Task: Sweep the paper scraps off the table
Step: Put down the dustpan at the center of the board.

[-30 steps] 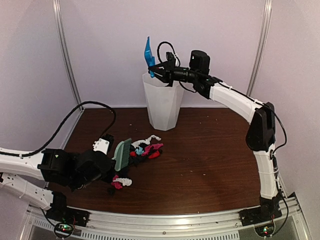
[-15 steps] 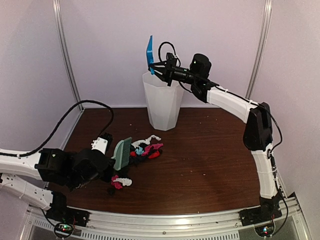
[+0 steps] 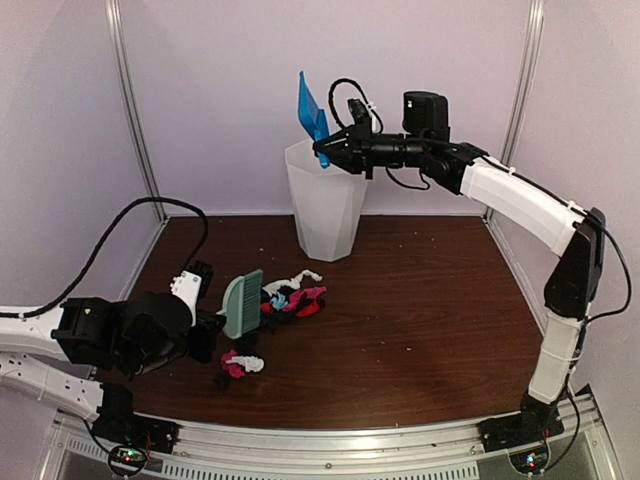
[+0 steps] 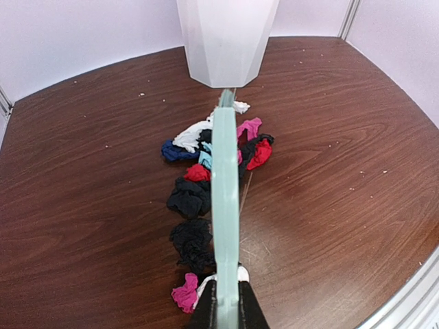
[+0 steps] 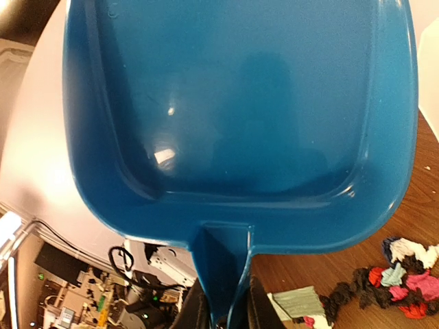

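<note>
Your left hand [image 3: 207, 328] is clamped tight on the handle of the mint-green brush [image 3: 243, 303], whose head stands just left of the paper scraps [image 3: 292, 297]; the scraps lie in a loose string on the tabletop [image 3: 430, 320], left of centre, running from near the white bin [image 3: 325, 215] at the back edge toward the front edge; your right hand [image 3: 337, 155] pinches the blue dustpan [image 3: 312, 112] by its handle, tilted above the bin's rim.
</note>
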`<state>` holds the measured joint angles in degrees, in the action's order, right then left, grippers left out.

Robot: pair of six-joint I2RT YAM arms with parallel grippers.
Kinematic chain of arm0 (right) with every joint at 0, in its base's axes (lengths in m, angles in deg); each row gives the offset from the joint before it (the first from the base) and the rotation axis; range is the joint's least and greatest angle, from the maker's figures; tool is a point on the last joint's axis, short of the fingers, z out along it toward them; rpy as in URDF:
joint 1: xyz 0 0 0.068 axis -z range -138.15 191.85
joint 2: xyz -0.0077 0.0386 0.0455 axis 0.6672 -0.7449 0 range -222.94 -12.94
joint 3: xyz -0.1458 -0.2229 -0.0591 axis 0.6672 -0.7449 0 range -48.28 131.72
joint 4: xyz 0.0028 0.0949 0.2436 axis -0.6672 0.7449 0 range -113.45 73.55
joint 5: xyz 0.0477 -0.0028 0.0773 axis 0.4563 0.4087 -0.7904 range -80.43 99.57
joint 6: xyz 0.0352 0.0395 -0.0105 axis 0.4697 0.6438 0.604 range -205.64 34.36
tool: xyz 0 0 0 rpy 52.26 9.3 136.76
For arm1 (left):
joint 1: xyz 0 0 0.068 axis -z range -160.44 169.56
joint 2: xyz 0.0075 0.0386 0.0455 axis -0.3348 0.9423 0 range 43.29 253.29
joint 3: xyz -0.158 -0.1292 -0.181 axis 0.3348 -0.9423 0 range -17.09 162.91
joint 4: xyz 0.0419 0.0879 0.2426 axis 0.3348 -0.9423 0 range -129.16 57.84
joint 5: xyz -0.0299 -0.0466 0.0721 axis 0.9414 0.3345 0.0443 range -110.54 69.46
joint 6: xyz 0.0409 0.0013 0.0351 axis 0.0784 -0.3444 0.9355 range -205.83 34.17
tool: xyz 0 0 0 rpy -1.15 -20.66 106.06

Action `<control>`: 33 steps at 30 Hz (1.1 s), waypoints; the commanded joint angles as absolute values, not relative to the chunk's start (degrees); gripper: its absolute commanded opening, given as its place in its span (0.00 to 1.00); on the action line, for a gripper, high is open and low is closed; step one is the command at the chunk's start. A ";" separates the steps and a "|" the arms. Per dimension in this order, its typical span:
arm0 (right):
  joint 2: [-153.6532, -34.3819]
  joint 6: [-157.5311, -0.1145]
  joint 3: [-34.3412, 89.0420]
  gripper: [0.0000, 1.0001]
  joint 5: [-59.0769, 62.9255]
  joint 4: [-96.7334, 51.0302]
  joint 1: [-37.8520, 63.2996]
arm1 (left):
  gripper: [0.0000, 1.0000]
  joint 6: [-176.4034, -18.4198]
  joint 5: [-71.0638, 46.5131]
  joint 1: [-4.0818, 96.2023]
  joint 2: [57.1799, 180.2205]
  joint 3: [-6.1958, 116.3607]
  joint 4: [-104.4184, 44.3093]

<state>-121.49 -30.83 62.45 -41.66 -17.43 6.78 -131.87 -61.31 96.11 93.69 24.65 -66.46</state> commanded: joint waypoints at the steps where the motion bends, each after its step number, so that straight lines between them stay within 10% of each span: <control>1: -113.86 -48.66 56.75 0.00 -33.05 -0.79 4.06 | 0.00 -130.72 -60.99 95.90 91.00 24.02 -64.86; 18: -93.38 -56.61 18.33 0.00 3.40 14.00 -14.54 | 0.00 -132.98 -63.72 95.91 87.31 24.31 -69.51; 33: -104.03 -51.75 6.93 0.00 9.18 17.18 -22.97 | 0.00 -133.56 -63.00 95.92 89.66 24.48 -69.21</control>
<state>-99.85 -53.37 8.05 6.41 17.50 -21.57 -132.94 -61.92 96.11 89.20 24.43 -70.33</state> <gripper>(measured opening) 0.154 0.073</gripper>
